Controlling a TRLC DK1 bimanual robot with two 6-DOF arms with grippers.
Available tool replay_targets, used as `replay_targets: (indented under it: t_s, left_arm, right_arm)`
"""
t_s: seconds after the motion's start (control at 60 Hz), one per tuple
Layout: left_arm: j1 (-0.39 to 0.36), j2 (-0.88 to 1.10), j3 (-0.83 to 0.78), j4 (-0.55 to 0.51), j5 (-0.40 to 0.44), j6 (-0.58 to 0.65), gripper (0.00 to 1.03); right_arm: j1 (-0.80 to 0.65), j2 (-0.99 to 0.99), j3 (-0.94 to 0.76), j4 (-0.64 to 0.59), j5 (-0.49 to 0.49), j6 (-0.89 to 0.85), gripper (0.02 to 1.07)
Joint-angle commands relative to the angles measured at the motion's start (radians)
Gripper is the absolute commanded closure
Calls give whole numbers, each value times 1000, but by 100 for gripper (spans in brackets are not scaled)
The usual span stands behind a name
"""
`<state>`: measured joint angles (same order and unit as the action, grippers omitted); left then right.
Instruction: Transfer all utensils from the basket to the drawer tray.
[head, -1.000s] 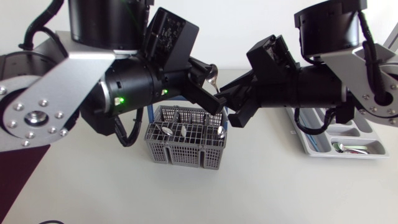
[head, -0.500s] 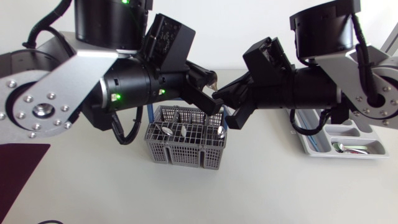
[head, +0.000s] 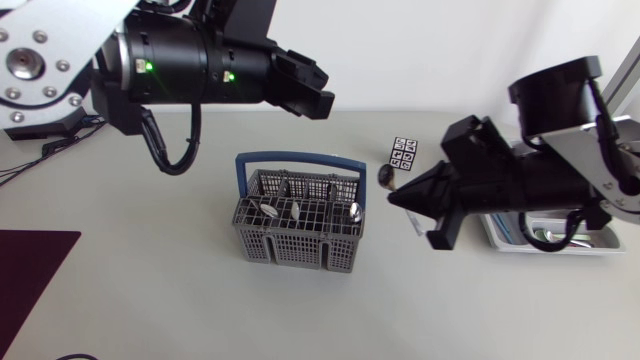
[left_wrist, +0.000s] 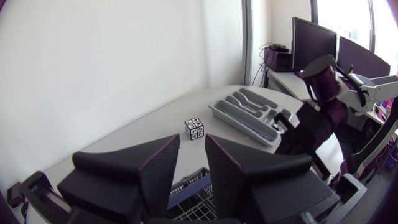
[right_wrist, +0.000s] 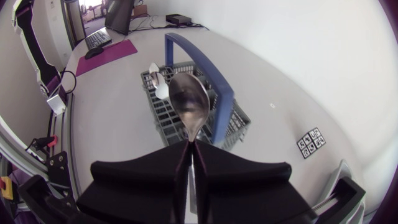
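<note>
In the head view my right gripper (head: 395, 197) is shut on the handle of a metal spoon (head: 385, 176), held just right of the grey wire basket (head: 290, 250) with the blue handle. The right wrist view shows the spoon (right_wrist: 189, 104) standing up from the shut gripper (right_wrist: 188, 148), with the basket (right_wrist: 231, 115) beyond it. Several utensils (head: 297, 210) stand in the basket. My left gripper (head: 322, 92) is raised above the basket; in the left wrist view it (left_wrist: 193, 155) is open and empty. The drawer tray (head: 560, 251) lies at far right, mostly hidden by my right arm.
A small black-and-white marker cube (head: 405, 153) sits behind the spoon, between basket and tray. A dark purple mat (head: 30, 270) lies at the front left edge. The left wrist view shows the tray (left_wrist: 249, 113) past the cube (left_wrist: 194, 128).
The spoon passed from my left gripper to my right. The left gripper opened and drew back up and left; the right arm pulled right and lower with the spoon.
</note>
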<state>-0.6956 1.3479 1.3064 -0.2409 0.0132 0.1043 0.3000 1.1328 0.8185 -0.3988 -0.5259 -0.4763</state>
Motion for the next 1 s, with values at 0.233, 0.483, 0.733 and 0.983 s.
replay_targets:
  t_s: [0.233, 0.483, 0.733, 0.983]
  left_arm:
    - [31, 119, 47, -173, 129, -14, 67]
    - [-8, 185, 53, -224, 166, -8, 67]
    - [-41, 241, 57, -227, 182, -8, 67]
    - [-42, 261, 28, -213, 192, -6, 67]
  right_arm:
    - [-555, 74, 42, -350, -194, -630, 101]
    - [-917, 415, 272, -586, -221, -1111, 101]
    - [-1059, 705, 527, -635, -140, -1345, 101]
    - [-1062, 794, 507, -419, 30, -1423, 95]
